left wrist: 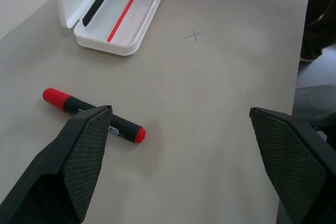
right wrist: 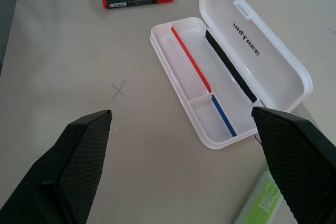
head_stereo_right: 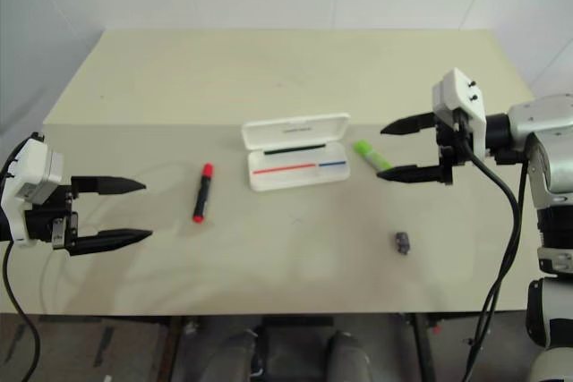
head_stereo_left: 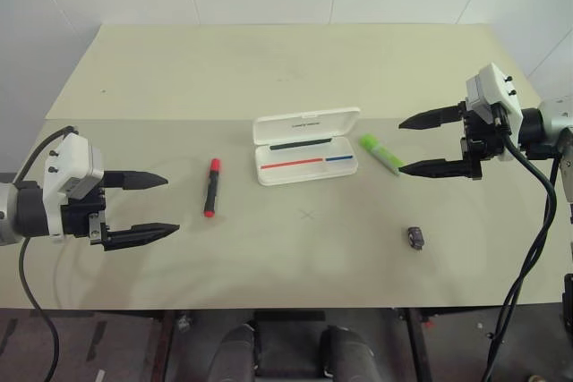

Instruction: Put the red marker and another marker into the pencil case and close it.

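Beige table (head_stereo_left: 269, 69): dark grey lump (head_stereo_left: 414, 236) near pencil case (head_stereo_left: 306, 145); both hands spread, empty.

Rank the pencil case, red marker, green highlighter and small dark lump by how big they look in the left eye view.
1. Pencil case, lid open
2. Red marker
3. Green highlighter, partly behind a finger of the right gripper, so less sure
4. Small dark lump

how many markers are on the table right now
2: the red marker lies left of the open pencil case, and the green highlighter lies right of it, near the right pincer. Nothing seems hidden.
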Tool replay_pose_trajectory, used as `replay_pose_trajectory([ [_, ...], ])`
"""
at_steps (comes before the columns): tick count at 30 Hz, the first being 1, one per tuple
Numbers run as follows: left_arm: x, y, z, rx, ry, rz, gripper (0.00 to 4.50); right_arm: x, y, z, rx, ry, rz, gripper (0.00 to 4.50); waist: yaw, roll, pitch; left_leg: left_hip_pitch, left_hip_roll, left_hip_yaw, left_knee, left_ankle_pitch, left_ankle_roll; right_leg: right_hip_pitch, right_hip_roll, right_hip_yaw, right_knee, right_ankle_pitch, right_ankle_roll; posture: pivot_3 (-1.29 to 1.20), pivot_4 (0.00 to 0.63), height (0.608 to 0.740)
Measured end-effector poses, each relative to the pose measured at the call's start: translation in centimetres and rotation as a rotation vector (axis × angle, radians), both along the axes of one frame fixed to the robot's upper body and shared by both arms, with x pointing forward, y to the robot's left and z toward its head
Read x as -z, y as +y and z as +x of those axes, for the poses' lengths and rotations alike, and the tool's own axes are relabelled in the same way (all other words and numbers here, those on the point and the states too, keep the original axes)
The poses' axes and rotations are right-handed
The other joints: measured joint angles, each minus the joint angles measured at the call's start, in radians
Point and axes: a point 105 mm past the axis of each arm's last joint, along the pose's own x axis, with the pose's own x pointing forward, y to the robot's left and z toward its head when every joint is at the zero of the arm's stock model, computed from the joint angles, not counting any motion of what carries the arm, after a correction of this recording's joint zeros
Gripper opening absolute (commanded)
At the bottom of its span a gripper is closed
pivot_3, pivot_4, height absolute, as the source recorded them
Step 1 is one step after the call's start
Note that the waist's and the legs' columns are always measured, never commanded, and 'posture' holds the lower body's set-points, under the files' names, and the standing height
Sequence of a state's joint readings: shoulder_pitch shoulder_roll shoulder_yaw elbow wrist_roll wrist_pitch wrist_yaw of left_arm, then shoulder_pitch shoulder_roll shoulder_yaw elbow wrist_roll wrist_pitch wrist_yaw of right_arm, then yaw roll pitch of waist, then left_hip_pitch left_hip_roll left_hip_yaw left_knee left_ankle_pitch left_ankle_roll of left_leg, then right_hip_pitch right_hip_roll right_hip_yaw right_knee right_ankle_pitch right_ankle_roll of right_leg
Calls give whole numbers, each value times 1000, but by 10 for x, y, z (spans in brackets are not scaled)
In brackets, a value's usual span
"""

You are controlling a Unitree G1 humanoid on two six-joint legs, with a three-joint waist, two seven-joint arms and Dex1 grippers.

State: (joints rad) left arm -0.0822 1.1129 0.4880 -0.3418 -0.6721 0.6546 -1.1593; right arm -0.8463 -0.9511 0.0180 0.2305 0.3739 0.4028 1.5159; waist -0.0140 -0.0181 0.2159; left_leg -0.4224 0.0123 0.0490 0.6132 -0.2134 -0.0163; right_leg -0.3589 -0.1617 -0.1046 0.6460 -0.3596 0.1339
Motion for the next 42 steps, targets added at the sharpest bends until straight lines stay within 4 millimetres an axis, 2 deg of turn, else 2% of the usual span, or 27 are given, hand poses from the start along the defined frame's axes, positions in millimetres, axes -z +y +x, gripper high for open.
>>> replay_pose_trajectory([
  [20, -1, -10, 4, 55, 1, 1, 4482, 7, 1, -5, -9, 25, -7, 4500, 1, 0, 0, 0, 0, 0, 0, 0, 0, 0, 0, 0, 0, 0, 0, 0, 150, 740],
  [23, 0, -29, 18, 87, -50, -1, 4482, 8, 0, -7, -9, 27, -10, 4500, 13, 0, 0, 0, 0, 0, 1, 0, 0, 0, 0, 1, 0, 0, 0, 0, 150, 740],
  [33, 33, -104, 55, 243, -96, 30, 4482, 10, 4, -14, -22, 32, -2, 4500, 15, -1, -1, -1, 1, 1, 4, 0, 0, 1, 2, 0, 4, 1, 0, 0, 150, 740],
  [37, 38, -116, 69, 271, -91, 23, 4482, 11, 6, -16, -19, 32, 1, 4500, 12, -1, -1, -1, 2, 1, 4, 0, 0, 1, 3, 1, 4, 1, 0, 0, 150, 740],
  [42, 44, -132, 96, 268, -106, 14, 4482, 12, 6, -19, -3, 26, 13, 4500, 20, -2, -1, -1, 2, 0, 8, -1, 1, 2, 3, 0, 4, 1, 0, 0, 150, 740],
])
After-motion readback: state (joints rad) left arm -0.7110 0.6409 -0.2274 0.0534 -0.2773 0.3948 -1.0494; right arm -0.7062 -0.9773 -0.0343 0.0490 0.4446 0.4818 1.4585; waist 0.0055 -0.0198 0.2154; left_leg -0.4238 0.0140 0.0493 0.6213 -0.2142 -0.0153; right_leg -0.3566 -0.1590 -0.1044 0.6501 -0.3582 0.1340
